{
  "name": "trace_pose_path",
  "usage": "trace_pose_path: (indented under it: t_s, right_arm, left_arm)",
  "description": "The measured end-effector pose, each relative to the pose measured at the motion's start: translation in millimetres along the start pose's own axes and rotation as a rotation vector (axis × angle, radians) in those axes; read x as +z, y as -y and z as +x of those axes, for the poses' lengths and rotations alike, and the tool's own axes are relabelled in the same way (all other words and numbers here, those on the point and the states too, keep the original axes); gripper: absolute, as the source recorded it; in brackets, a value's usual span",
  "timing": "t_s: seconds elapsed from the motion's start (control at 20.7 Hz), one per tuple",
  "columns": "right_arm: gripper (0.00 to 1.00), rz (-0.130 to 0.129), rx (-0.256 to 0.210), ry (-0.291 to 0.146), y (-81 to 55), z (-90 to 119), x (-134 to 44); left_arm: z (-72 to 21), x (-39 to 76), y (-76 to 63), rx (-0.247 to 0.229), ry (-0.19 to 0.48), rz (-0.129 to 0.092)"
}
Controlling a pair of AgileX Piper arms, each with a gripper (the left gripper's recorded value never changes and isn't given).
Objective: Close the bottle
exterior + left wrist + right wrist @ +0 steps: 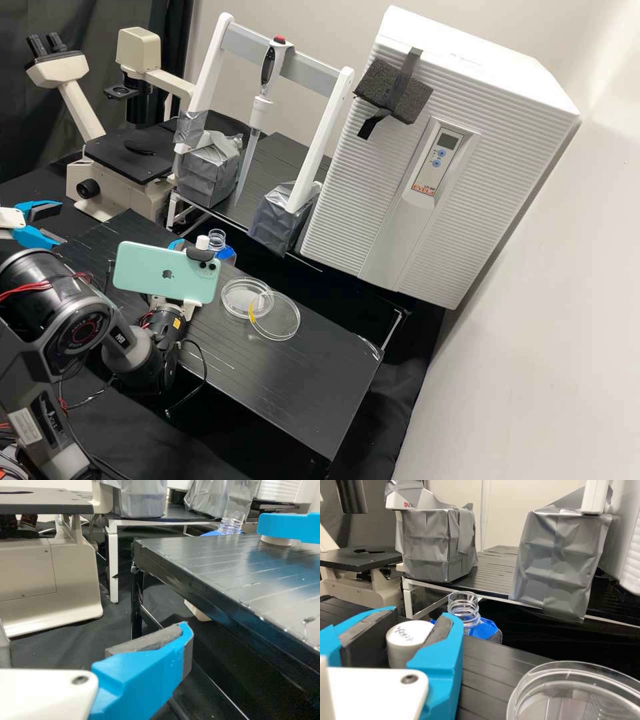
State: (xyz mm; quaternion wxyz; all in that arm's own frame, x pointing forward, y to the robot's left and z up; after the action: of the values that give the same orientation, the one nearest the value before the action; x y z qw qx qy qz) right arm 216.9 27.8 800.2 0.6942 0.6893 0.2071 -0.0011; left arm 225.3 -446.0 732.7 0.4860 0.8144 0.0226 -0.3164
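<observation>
A clear bottle point(217, 241) with blue contents stands open at the back edge of the raised black platform point(300, 373). Its bare threaded neck point(464, 605) sits just beyond my right gripper point(409, 630). That gripper is shut on the white cap point(410, 642), which is held beside the neck at about mouth height, not on it. From above, the cap point(202, 241) and right gripper point(193, 248) lie just left of the bottle, under a mint green phone point(167, 272). My left gripper point(45, 223) rests open at the far left, below platform level, holding nothing. One of its fingers point(150, 667) shows close up.
Two clear Petri dishes point(261, 307) lie in the platform's middle, near the bottle. Behind are a microscope point(113, 167), a pipette point(259, 117) hanging in a white stand with tape-wrapped feet point(207, 167), and a large white ribbed machine point(433, 153).
</observation>
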Motion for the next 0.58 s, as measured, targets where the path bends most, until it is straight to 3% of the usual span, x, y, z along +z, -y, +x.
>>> trace_pose_path:
  t_s: [0.58]
  right_arm:
    - [0.0, -0.015, 0.006, -0.015, -2.9, 3.6, -2.2]
  left_arm:
    - [0.0, 0.0, 0.0, 0.0, 0.0, 0.0]
